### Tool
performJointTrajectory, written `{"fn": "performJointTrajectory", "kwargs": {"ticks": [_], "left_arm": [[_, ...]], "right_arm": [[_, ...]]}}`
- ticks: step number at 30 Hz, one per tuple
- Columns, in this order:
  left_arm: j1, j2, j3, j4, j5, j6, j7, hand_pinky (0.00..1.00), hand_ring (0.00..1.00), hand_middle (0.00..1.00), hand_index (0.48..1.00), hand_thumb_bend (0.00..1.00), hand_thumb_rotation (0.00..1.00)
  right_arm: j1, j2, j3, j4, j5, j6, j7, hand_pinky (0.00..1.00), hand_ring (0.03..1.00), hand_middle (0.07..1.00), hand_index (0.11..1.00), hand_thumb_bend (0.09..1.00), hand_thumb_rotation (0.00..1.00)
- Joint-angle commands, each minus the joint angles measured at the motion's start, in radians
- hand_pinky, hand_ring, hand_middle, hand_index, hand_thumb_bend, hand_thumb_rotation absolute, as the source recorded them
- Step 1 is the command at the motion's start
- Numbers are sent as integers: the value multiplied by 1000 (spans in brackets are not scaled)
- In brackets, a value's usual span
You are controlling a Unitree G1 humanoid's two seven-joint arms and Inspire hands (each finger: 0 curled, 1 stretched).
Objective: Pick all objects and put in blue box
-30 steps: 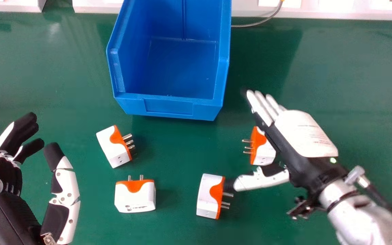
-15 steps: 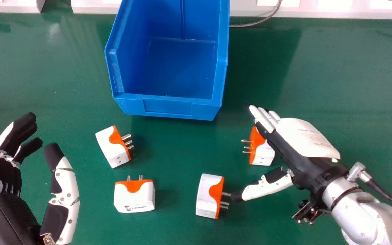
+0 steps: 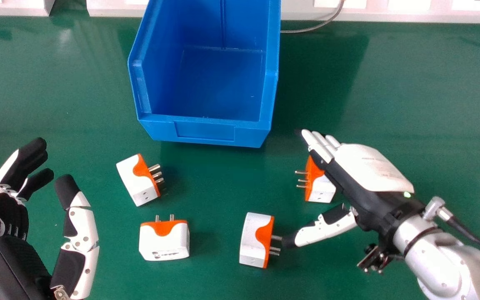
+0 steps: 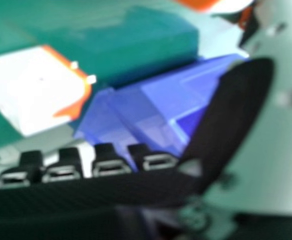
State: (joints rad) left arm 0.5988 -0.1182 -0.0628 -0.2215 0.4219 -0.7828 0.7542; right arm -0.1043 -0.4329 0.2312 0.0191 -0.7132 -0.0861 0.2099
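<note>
In the head view my right hand [image 3: 367, 168] is over the far right plug adapter [image 3: 323, 189], partly covering it; its fingers are straight and its thumb points toward the prongs of the near right adapter [image 3: 251, 246]. The right hand view has my hand's thumb [image 4: 235, 110] beside a white and orange adapter [image 4: 33, 90] and the blue box [image 4: 150, 105]. My left hand [image 3: 4, 216] stays at the left edge, open and holding nothing. Two more adapters lie left of centre, one tilted [image 3: 138, 181], one with prongs pointing away [image 3: 165, 241]. The blue box [image 3: 204, 131] stands behind them.
The adapters lie spread on a green table [image 3: 423, 91]. Along its far edge runs a white ledge [image 3: 390, 14], with a grey cable [image 3: 311, 29] between it and the box's right side.
My right hand has come down over the far right adapter, and its thumb has shifted slightly down in the head view. The left hand and the adapters look unmoved.
</note>
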Motion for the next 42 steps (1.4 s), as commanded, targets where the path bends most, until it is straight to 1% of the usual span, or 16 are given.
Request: {"fn": "performJointTrajectory", "kwargs": {"ticks": [1,3,8,10,13,16,19,21,25,26,29,30,33,35,39,42], "left_arm": [[38,-76,4,-17,8,-16,7,651,713,714,722,265,0],[39,-77,3,-16,9,-18,10,650,713,714,724,263,0],[40,-77,-2,-17,0,-20,12,658,720,715,726,261,0],[40,-75,-2,-17,0,-21,12,658,720,716,725,262,0],[40,-75,0,-18,3,-16,12,652,715,716,723,269,0],[38,-74,0,-19,-2,-16,10,650,713,715,723,270,0],[38,-76,1,-22,5,-8,11,649,712,715,724,272,0],[36,-76,1,-23,8,-6,11,650,712,716,725,274,0],[30,-75,1,-20,6,-7,12,648,711,716,724,277,0],[29,-75,0,-21,5,-6,11,649,712,715,724,272,0],[27,-77,-2,-25,4,-1,11,653,713,714,723,265,0],[26,-77,-3,-24,-1,-2,9,654,714,713,722,264,0],[22,-71,-8,-20,-23,-10,0,662,720,717,724,258,0],[24,-72,-11,-24,-30,-8,-5,666,723,720,726,254,0],[22,-75,-6,-27,-28,-10,-8,659,722,718,726,250,0],[21,-76,-6,-31,-28,-6,-11,660,722,719,728,249,0]], "right_arm": [[-68,-32,1,25,-11,-26,-19,1000,1000,1000,1000,937,384],[-93,-46,8,55,-14,-43,-27,1000,1000,1000,1000,941,373],[-156,-78,34,121,-29,-71,-35,1000,1000,1000,1000,947,366],[-179,-90,47,144,-38,-86,-36,1000,1000,1000,1000,947,376],[-210,-103,62,175,-48,-106,-37,1000,1000,1000,1000,956,399],[-229,-107,75,195,-52,-123,-42,1000,1000,1000,995,962,395],[-249,-110,102,224,-65,-148,-45,1000,1000,995,976,947,369],[-262,-109,116,247,-69,-156,-38,1000,1000,988,969,937,366],[-300,-94,159,340,-95,-175,-59,997,997,970,948,908,355],[-311,-88,171,373,-102,-183,-76,982,985,961,937,898,338],[-340,-70,200,469,-111,-215,-126,874,908,909,890,878,268],[-349,-63,210,502,-110,-228,-138,840,884,895,880,869,248],[-376,-44,238,589,-112,-257,-172,745,813,866,843,835,189],[-395,-33,258,646,-119,-276,-195,708,795,864,823,817,161],[-427,-21,287,738,-116,-317,-235,664,777,849,785,778,104],[-438,-15,288,773,-97,-340,-270,642,730,787,744,734,41]]}}
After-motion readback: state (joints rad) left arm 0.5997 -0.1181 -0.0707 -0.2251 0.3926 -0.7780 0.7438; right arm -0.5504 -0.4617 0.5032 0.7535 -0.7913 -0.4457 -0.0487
